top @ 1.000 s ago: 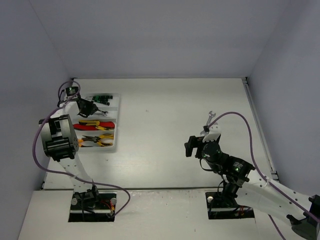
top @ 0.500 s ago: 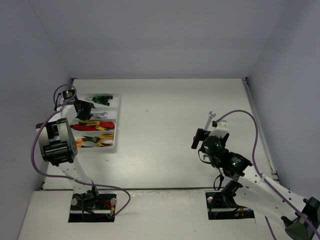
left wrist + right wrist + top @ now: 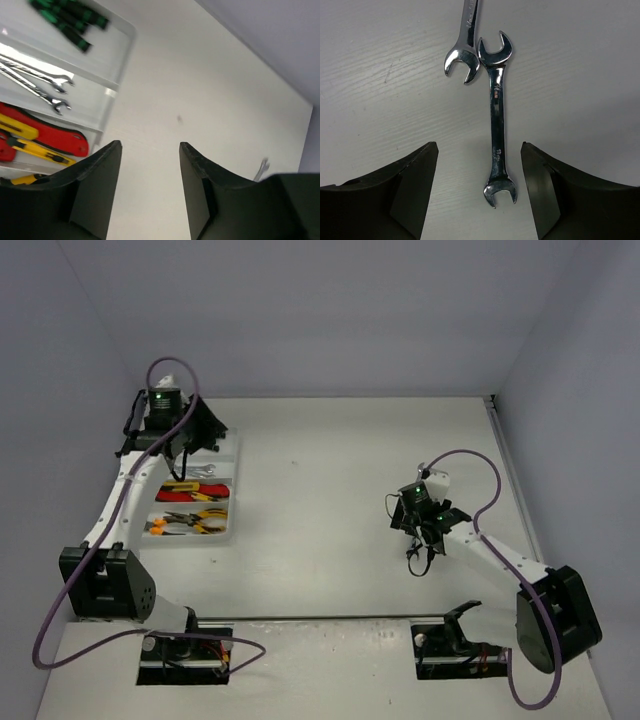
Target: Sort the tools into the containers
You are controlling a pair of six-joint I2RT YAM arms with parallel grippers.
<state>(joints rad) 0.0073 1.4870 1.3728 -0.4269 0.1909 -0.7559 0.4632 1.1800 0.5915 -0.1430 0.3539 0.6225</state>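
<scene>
The white organiser tray (image 3: 233, 525) sits at the left, its compartments (image 3: 116, 75) holding black-green screwdrivers (image 3: 70, 22), two silver wrenches (image 3: 42, 82), red cutters (image 3: 47, 135), yellow cutters (image 3: 37, 149) and orange pliers (image 3: 195, 520). My left gripper (image 3: 150, 144) hangs open and empty above the tray's far right corner (image 3: 203, 430). Two more silver wrenches lie on the table at the right. The longer wrench (image 3: 496, 120) has its near end between the open fingers of my right gripper (image 3: 479, 146). The other wrench (image 3: 466, 50) touches it at the far end. No finger touches either.
Grey walls close the table at the back and on both sides. The right arm's purple cable (image 3: 470, 465) loops over the table behind the right gripper. A small dark speck (image 3: 179, 119) marks the bare white table between tray and wrenches.
My left gripper has opened and lifted away from the tray toward its far right corner. My right gripper has swung down over the wrenches and its jaws have narrowed somewhat.
</scene>
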